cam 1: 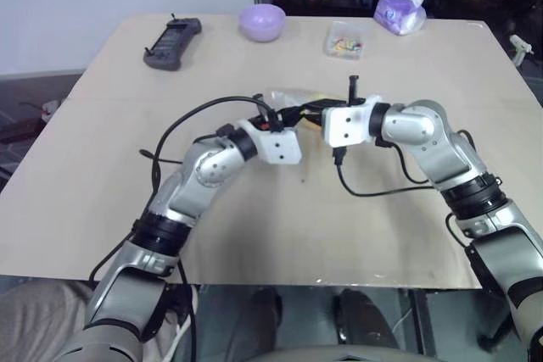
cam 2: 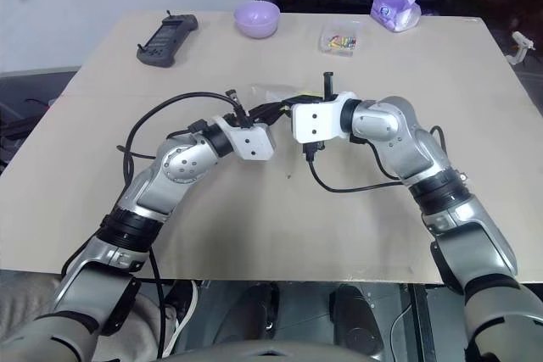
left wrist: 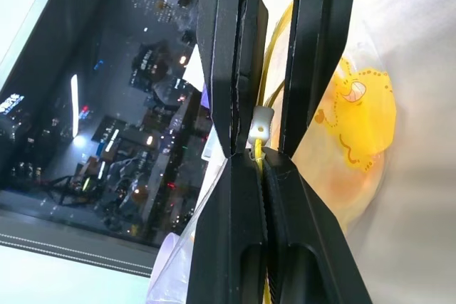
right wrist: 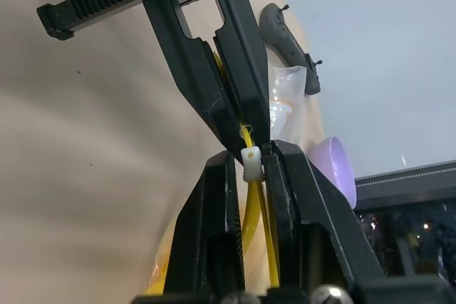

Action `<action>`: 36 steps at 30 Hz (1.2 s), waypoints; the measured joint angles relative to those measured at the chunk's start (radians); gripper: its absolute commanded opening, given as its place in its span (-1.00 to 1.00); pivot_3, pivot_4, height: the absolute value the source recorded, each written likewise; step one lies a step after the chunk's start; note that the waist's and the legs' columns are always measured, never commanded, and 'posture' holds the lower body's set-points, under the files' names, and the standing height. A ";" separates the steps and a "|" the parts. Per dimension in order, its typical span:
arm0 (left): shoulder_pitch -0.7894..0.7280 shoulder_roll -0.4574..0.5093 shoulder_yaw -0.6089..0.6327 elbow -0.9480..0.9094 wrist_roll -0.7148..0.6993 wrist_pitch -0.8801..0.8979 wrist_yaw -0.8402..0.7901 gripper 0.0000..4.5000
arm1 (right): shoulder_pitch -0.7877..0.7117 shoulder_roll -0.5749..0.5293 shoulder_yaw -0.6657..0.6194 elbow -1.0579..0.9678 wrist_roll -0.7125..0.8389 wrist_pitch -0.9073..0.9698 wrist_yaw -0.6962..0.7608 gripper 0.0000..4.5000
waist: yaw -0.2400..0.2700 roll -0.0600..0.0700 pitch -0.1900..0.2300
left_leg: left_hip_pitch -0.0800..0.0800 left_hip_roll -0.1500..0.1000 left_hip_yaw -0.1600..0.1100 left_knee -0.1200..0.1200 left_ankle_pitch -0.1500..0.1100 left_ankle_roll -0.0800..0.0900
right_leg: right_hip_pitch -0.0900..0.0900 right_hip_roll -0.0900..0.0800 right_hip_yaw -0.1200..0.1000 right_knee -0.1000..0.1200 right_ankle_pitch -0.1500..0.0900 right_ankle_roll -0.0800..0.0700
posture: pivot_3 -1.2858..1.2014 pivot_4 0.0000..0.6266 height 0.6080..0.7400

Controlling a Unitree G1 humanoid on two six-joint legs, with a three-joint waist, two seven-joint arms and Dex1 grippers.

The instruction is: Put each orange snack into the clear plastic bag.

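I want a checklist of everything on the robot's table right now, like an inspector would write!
Surface: pale wooden table, mostly bare near the robot.
Job's things: clear plastic bag with yellow print, held up at its yellow zip strip with a white slider; orange snack seen through the bag.
Clutter: lilac bowl, black handheld controller, small clear box of colourful bits, tissue pack.
Grippers: left gripper shut on the zip strip; right gripper slightly open around the slider.
Cables: black cables looping from both wrists.
Surroundings: white wall, dark window behind.

Pale wood table (cam 1: 254, 235); far edge: black remote (cam 1: 172, 42), lilac bowl (cam 1: 261, 22), clear box (cam 1: 345, 41), tissue pack (cam 1: 400, 14).
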 measured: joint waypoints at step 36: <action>0.032 -0.020 0.034 -0.003 -0.026 -0.106 -0.015 -1.00 | 0.009 0.062 -0.024 -0.008 0.040 -0.010 0.041 -0.37 | -0.001 0.000 0.000 | 0.000 0.000 0.000 0.000 0.002 -0.003 | 0.000 0.000 0.000 0.000 0.000 0.000 | 0.03 -0.52 1.00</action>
